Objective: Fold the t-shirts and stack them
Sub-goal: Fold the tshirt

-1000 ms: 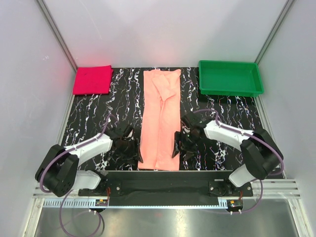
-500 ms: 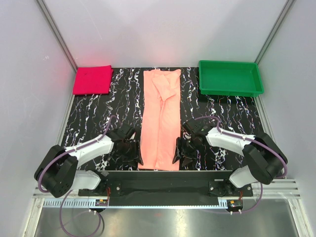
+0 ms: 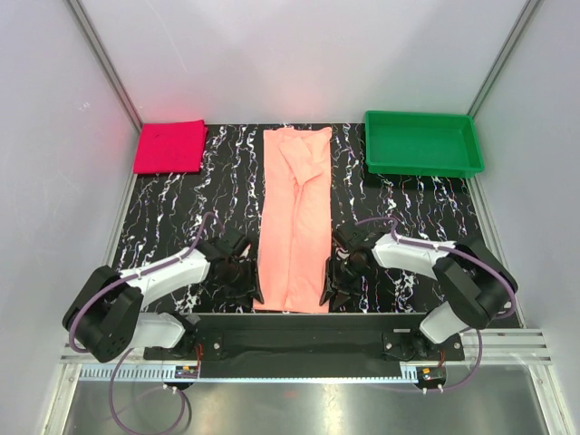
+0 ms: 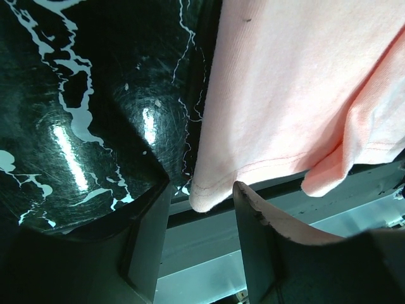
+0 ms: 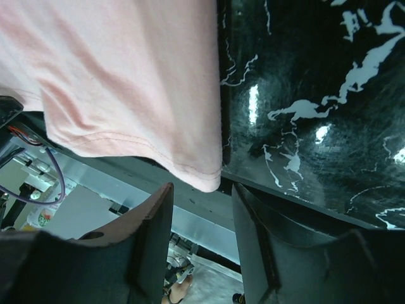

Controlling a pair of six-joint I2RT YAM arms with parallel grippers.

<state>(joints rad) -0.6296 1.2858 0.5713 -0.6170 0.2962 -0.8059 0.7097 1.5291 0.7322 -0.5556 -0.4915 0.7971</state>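
1. Left pincer (image 4: 201, 190): its jaws stand apart at the near edge of the black marbled table (image 3: 217, 181). The near-left hem corner of the salmon t-shirt (image 3: 294, 217) sits in the gap between the tips. Nothing is clamped yet. Well away in the far-left corner lies a red folded shirt (image 3: 169, 147), which I take to be where the stack begins.

2. The salmon t-shirt lies in the middle of the table, already narrowed to a long strip. Its long axis runs straight away from the arms, from near edge to far edge. The wrist views show its near hem hanging slightly over the table lip. This relation decides the coming move: the near hem runs crosswise between the two pincers, one corner to each, and the rest of the strip stretches away beyond them. Neither arm is nearer, so it looks like a job for both together.

3. Right pincer (image 5: 202, 187): also spread open and holding nothing, at the near-right hem corner. That corner droops just at the mouth of the gap. By my reading, both pincers need to close on their corners and then carry the hem along the strip towards the far end.

4. A green tray (image 3: 422, 143) stands in the far-right corner, well apart from the shirt.
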